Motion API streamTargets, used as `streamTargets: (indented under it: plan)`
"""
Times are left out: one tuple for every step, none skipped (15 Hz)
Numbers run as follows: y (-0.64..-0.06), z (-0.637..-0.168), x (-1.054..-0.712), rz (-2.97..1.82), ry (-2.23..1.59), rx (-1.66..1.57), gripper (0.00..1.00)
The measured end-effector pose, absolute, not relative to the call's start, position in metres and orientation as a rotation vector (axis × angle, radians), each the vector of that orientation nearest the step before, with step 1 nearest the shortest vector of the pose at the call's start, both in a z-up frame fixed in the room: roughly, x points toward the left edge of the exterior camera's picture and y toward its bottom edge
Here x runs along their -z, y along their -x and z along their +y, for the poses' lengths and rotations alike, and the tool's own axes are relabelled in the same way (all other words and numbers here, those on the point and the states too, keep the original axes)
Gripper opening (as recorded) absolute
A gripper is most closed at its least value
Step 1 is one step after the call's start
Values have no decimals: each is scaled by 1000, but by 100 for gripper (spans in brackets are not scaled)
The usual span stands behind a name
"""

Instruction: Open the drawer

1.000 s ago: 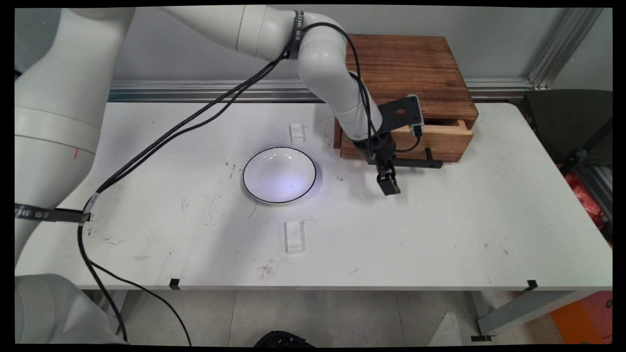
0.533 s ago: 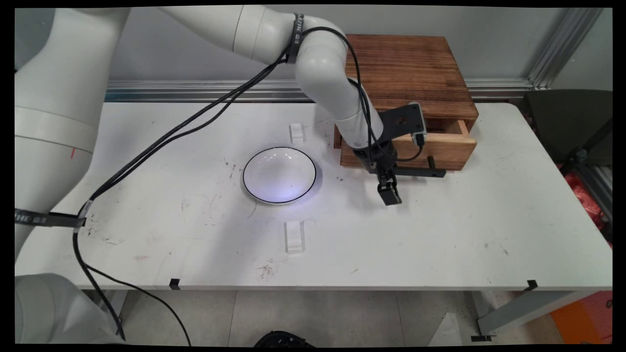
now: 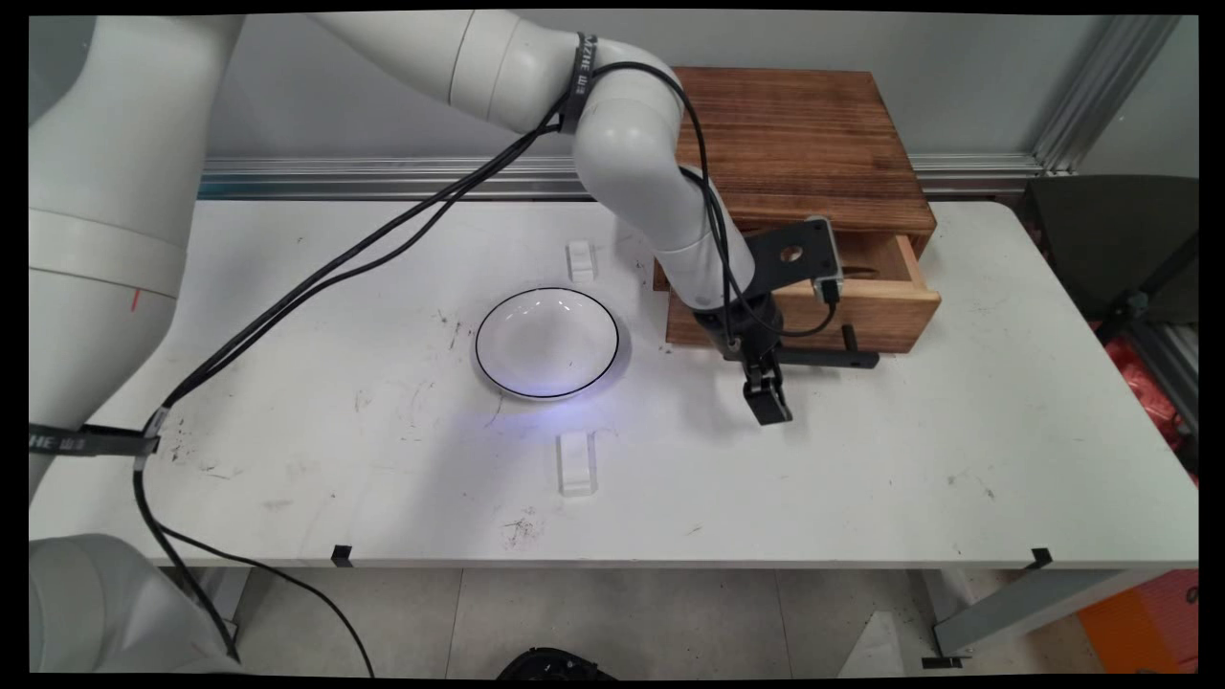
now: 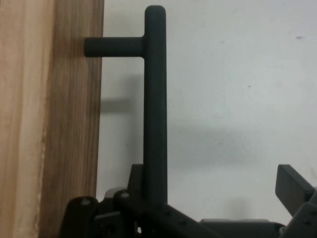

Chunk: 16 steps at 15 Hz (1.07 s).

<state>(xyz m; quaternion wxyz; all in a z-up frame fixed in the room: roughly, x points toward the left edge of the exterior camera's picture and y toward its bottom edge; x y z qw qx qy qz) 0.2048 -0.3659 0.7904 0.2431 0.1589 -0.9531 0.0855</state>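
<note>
Hooking the drawer point(image 3: 885, 297) by its black handle point(image 4: 154, 109) — the pincer point(image 3: 768, 402) stands spread, one finger behind the bar.

No brand or number can be read. The black cable strap point(image 3: 81, 441) carries pale lettering. It is too small to make out.

Over the last second the gripper point(image 3: 768, 402) moved toward the near edge of the surface point(image 3: 861, 478), drawing the black bar handle point(image 3: 823, 358) along with it. The wooden drawer point(image 3: 861, 306) slid further out of the wooden cabinet point(image 3: 804, 134), and more of its inside came into view.
</note>
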Motion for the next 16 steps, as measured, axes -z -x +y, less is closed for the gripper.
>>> streamTargets:
  plan:
    - [-204, -363, -791, -2603, -436, -228, 100]
    - [-202, -359, -791, -2602, -438, -221, 100]
    - [-201, -356, -791, -2601, -440, -214, 100]
    - [-200, -353, -790, -2600, -442, -209, 100]
    - [-198, -350, -790, -2599, -444, -202, 100]
    - [-197, -347, -790, -2598, -445, -196, 100]
    - [-196, -344, -790, -2597, -446, -191, 100]
    - [-196, -343, -790, -2596, -446, -188, 100]
    - [-195, -340, -790, -2596, -446, -183, 100]
    - [-194, -337, -790, -2595, -446, -176, 100]
    - [-193, -335, -789, -2595, -445, -170, 100]
    - [-191, -332, -789, -2594, -445, -165, 100]
    - [-191, -331, -789, -2593, -444, -162, 100]
    - [-190, -329, -789, -2592, -445, -157, 100]
    - [-188, -326, -789, -2591, -444, -152, 100]
    - [-187, -323, -789, -2591, -444, -146, 100]
